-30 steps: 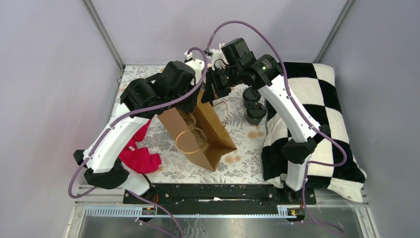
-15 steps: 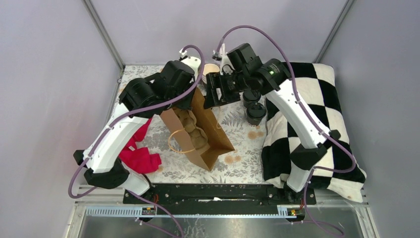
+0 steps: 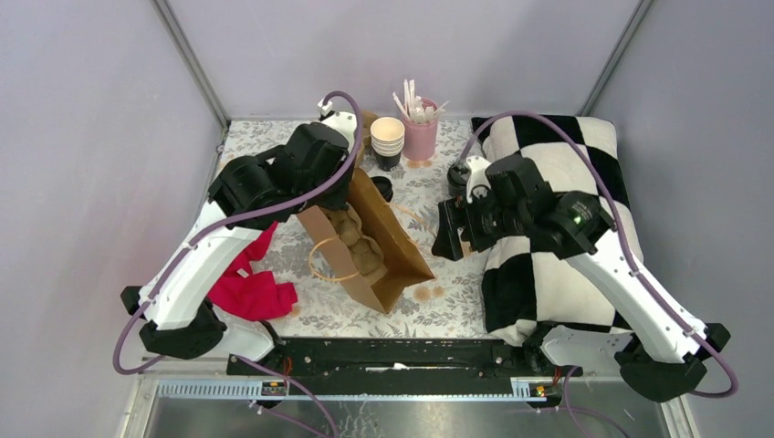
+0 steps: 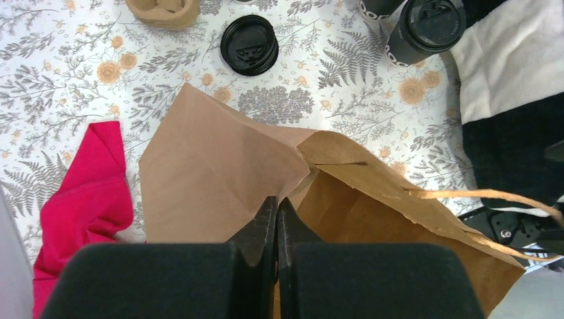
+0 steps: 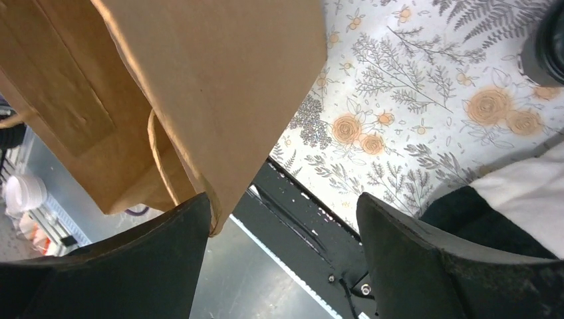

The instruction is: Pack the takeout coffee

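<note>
The brown paper bag (image 3: 388, 246) stands open on the floral cloth, a cardboard cup tray (image 3: 358, 245) inside it. My left gripper (image 4: 277, 201) is shut on the bag's far rim (image 4: 302, 143). Two lidded black takeout coffees (image 4: 429, 25) (image 4: 378, 6) stand right of the bag, by the pillow. In the top view my right arm hides most of them, and only one lid (image 3: 455, 174) shows. My right gripper (image 5: 282, 199) is open and empty, raised beside the bag's right wall (image 5: 219, 86). One coffee (image 5: 551, 40) peeks in at that view's corner.
A checkered pillow (image 3: 602, 173) fills the right side. At the back stand a stack of lidless cups (image 3: 387, 139) and a pink cup of stirrers (image 3: 421, 135). A loose black lid (image 4: 249, 45) lies behind the bag, and a red cloth (image 3: 248, 290) lies left of it.
My right gripper let go of the bag's far rim, opened wide and swung back toward the near right. My left gripper closed on the rim.
</note>
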Robot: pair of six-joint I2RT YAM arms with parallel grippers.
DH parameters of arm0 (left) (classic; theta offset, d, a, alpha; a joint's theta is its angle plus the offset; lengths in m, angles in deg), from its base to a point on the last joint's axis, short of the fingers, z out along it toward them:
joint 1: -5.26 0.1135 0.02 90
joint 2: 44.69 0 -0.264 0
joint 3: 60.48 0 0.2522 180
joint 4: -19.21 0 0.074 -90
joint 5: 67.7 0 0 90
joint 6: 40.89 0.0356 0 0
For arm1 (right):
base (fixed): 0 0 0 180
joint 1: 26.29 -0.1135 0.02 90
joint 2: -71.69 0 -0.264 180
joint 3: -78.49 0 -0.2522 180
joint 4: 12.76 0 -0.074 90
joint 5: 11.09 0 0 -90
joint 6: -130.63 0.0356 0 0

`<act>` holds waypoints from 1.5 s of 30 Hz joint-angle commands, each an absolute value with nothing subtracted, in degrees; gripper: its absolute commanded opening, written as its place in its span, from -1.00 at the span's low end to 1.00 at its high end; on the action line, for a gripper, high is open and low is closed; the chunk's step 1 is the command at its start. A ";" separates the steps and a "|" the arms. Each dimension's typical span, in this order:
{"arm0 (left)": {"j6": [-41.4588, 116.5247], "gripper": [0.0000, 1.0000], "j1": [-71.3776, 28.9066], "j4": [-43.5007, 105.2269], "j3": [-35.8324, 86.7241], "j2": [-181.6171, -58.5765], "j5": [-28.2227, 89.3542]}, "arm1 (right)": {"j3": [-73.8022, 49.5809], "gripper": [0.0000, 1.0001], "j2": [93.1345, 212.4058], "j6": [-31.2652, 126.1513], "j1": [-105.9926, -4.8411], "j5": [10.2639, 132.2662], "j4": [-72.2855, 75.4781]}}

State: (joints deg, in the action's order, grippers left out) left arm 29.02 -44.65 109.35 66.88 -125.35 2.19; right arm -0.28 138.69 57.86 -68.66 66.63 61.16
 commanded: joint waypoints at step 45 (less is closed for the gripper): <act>12.92 -1.00 -44.71 116.40 75.54 -124.77 -0.04 | 20.65 -1.00 152.91 48.08 -87.81 85.30 56.96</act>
State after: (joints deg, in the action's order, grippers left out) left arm 19.00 -44.71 114.20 71.58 -125.62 0.37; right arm 7.47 151.48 47.55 -87.43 85.71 48.79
